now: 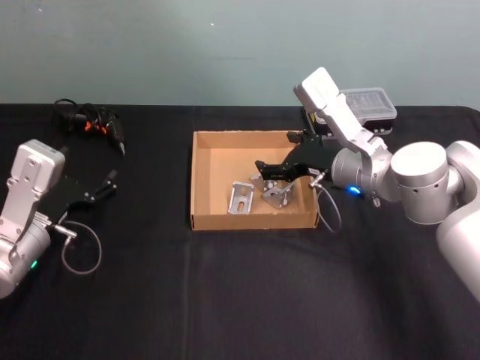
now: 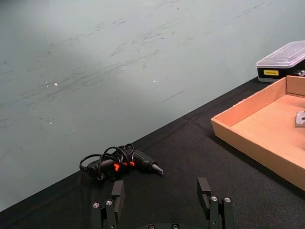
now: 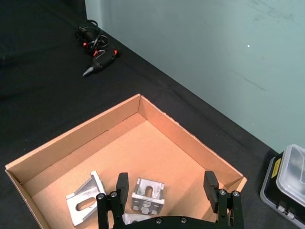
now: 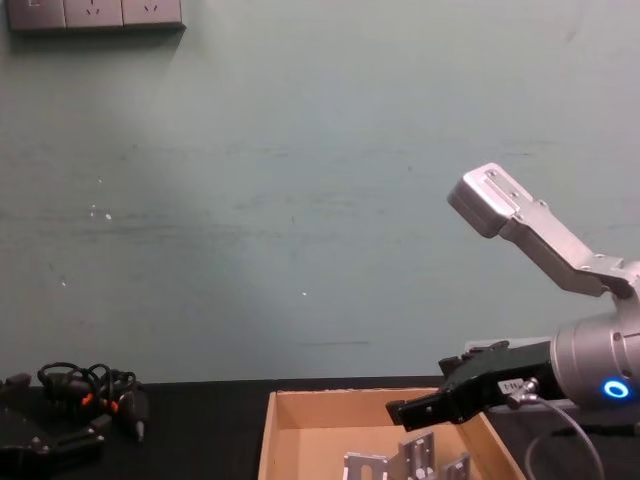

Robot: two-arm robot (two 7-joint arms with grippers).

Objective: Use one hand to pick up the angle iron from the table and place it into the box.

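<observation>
- My right hand (image 1: 262, 166) hangs over the box (image 1: 201, 180), above its floor on the half nearer my right arm, fingers (image 3: 123, 182) spread wide and gripping nothing.
- The box, a shallow brown cardboard tray, sits on the black worktop (image 1: 225, 300).
- Three angle irons lie on the box floor: one (image 1: 240, 198) near the middle of the box, by its front wall, another (image 1: 277, 196) just beside it and under my right hand.
- In my right wrist view, a third bracket (image 3: 148, 194) sits between my spread fingers, with the first one (image 3: 86, 204) off to one side of them.
- My left hand (image 1: 105, 184) rests low over the worktop, well apart from the box on its left, fingers (image 2: 117, 193) open and empty.
- A tangle of black cables with orange marks (image 1: 94, 124) lies beyond my left hand, left of the box.
- A black case with a clear lid (image 1: 367, 109) sits behind the box's far right corner.
</observation>
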